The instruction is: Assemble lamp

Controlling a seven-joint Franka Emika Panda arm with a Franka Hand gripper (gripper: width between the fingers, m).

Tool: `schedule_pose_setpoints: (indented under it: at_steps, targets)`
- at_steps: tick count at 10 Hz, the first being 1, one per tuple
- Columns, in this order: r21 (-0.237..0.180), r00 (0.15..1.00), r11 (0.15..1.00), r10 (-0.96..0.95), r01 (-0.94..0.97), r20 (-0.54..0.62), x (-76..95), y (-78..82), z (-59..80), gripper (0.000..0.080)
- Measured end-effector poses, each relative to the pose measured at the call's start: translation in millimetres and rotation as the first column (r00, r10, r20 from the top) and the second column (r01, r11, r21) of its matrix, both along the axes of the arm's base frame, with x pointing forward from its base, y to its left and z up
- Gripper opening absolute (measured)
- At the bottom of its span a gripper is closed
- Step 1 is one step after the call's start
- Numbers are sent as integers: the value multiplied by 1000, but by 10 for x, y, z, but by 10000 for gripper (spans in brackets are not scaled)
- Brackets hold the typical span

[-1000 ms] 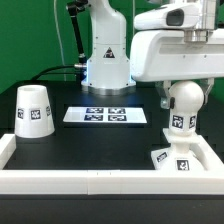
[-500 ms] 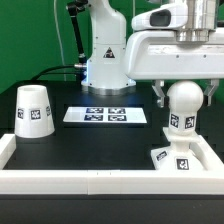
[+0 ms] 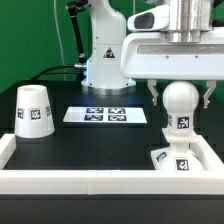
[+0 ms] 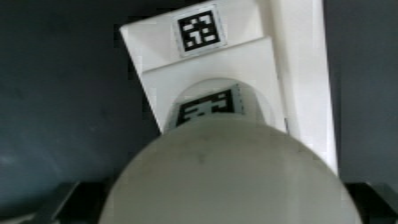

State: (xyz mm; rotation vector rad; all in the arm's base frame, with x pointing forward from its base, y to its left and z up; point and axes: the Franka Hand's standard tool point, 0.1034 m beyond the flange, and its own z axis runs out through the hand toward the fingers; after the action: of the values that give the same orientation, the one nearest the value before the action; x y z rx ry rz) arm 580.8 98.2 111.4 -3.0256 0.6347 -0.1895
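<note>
The lamp's white ball-shaped bulb (image 3: 180, 107) stands upright on the post of the flat square base (image 3: 176, 158), at the exterior view's right near the front. My gripper (image 3: 180, 97) hangs over the bulb, closed on it, with one finger (image 3: 153, 95) pressed to each side of it. In the wrist view the bulb (image 4: 222, 175) fills the foreground, with the tagged post (image 4: 210, 103) and the base (image 4: 199, 40) beyond it. The tapered shade (image 3: 33, 110) stands apart at the exterior view's left.
The marker board (image 3: 105, 116) lies flat in the middle of the black table. A white raised rim (image 3: 90, 181) runs along the table's front and sides. The arm's white pedestal (image 3: 105, 60) stands at the back.
The hand has turned about its upright axis over the bulb, so both fingers now show on either side of it. The bulb has turned with the hand; the base and shade stay put.
</note>
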Motion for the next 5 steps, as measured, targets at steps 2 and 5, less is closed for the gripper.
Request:
schedule_pose_setpoints:
  at_steps: [2,5]
  targets:
    - [42,980,979,-197,197,-19,-3,-1,0,579]
    - [90,879,875,-469,476,-89,-21,11,0,579]
